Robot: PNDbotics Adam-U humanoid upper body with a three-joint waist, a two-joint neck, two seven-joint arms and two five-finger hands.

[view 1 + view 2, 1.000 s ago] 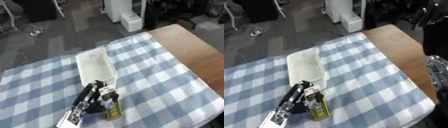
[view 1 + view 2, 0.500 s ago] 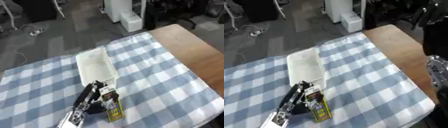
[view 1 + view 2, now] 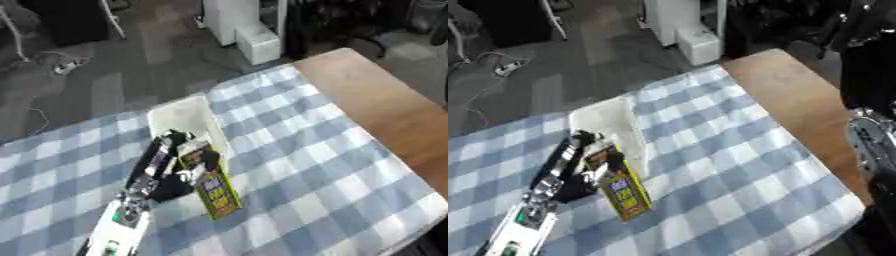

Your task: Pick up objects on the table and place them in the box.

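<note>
Yellow packet in left hand overlaps box rim.

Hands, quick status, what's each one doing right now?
Left hand: shut on the yellow packet, beside the white box.
Right hand: not in view; only its arm shows.

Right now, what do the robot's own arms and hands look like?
The left arm's forearm is white and silver with a small green mark, ending in a black left hand with black fingers. On the right edge, only a black and silver arm section shows.

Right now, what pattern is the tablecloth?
The tablecloth is a blue and white check, clearest in the left eye view.
</note>
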